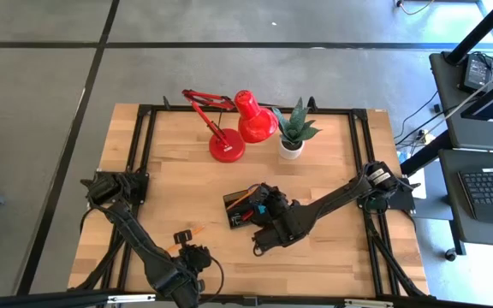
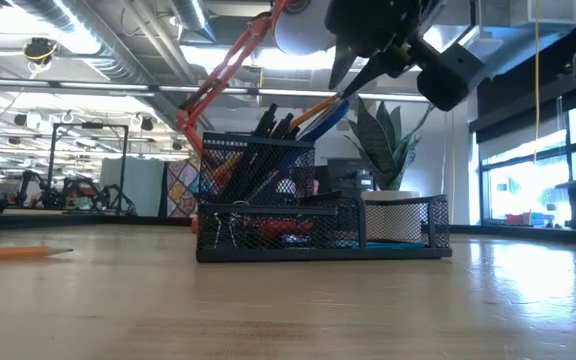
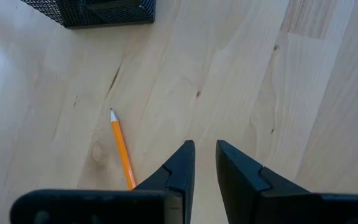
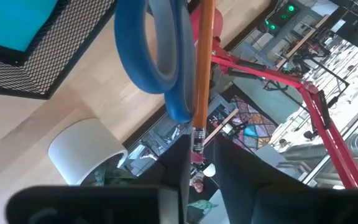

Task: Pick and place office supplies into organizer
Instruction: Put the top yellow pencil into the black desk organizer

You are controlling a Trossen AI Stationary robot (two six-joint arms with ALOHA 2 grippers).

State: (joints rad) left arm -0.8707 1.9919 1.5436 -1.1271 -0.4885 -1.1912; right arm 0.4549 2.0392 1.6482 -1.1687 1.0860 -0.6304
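Note:
The black mesh organizer [image 1: 240,208] [image 2: 318,225] stands mid-table. Blue-handled scissors [image 4: 157,50] and dark pens [image 2: 273,125] stand slanted in its tall cup, and a blue note pad [image 4: 14,22] lies in a low compartment. My right gripper [image 1: 262,210] [image 4: 197,155] hangs over the cup, part open around an orange pencil's end. A second orange pencil [image 3: 122,149] [image 1: 197,231] lies flat on the table. My left gripper [image 3: 204,155] hovers just near of it with a narrow gap between its fingers. My right gripper has the orange pencil between its two parted fingers at the eraser end, by the metal band [image 4: 197,138]. It comes from above, slanting down. The pencil runs on ahead of the fingers past the scissors' blue handle, its lower end in the tall cup.
A red desk lamp [image 1: 238,120] and a potted green plant in a white pot [image 1: 294,133] stand behind the organizer toward the far edge. Nothing else lies beside the loose pencil. Bare wood spreads on the near and left parts of the table.

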